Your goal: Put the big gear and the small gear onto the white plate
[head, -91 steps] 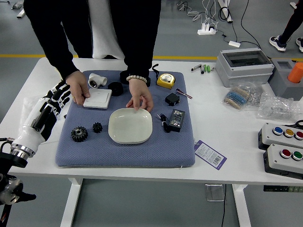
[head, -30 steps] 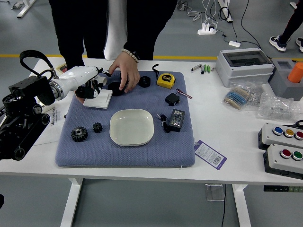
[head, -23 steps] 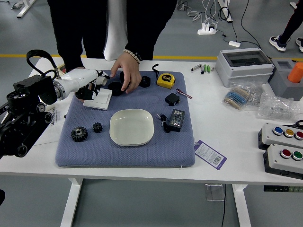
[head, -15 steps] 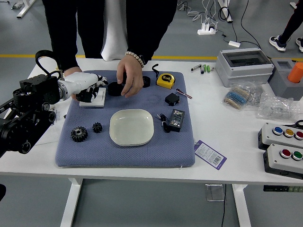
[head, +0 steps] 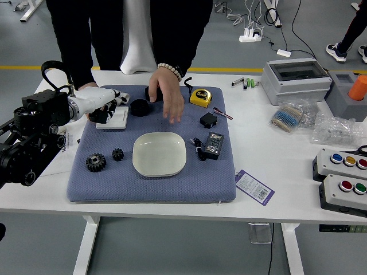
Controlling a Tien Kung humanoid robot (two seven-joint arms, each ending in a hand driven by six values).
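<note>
**Two Gears Sit Beside White Plate as Robot and Person Share Bench**

A Tien Kung robot's left hand reaches in over a blue-grey mat on a white bench, at a white square box; whether the hand is open, closed or gripping the box cannot be told from this angle. The big gear, black and toothed, rests on the mat toward its left side, with the small gear just beside it, between it and the white plate. Both gears are off the plate, which holds nothing. Across the bench, a person in a black jacket extends a left hand, a beaded bracelet at the wrist, palm down above the mat beyond the plate; the person's other hand is mostly hidden behind the robot's arm. A black roll lies near the box. To the plate's right are a yellow tape measure, a black adapter and a black display module. Two button boxes stand at the bench's right end.
</note>
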